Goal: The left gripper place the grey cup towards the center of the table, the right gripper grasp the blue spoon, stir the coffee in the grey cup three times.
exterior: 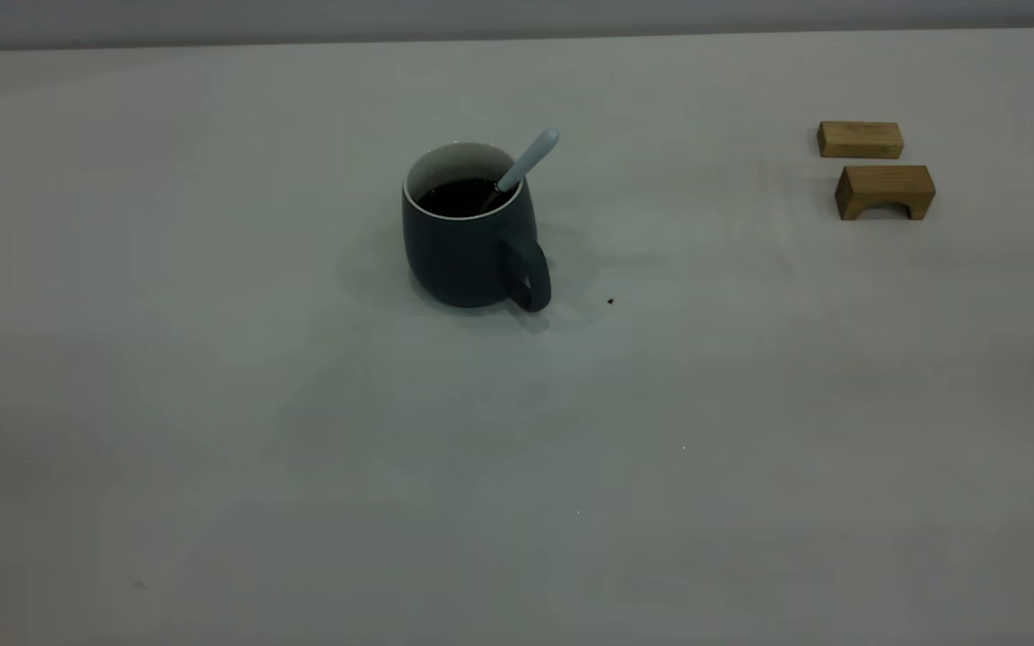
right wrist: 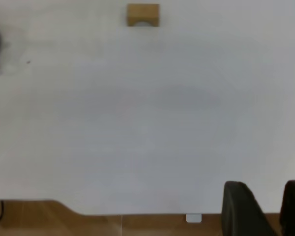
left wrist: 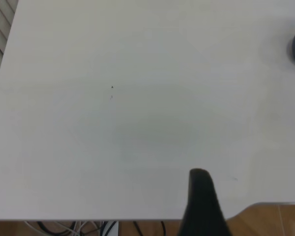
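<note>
Two grippers parked off the tabletop edge — right gripper slightly parted, empty; left gripper state unclear — spoon stands in cup.

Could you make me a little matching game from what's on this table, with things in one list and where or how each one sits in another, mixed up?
Things:
1. blue spoon
2. coffee
3. arched wooden block
4. black speck

Places or states:
A. on the table just right of the cup's handle in the exterior view
B. leaning against the rim, its bowl down in the drink
C. far off at the right, in front of a plain wooden block
D. filling the lower part of the grey cup

Pairs: 1-B, 2-D, 3-C, 4-A
</note>
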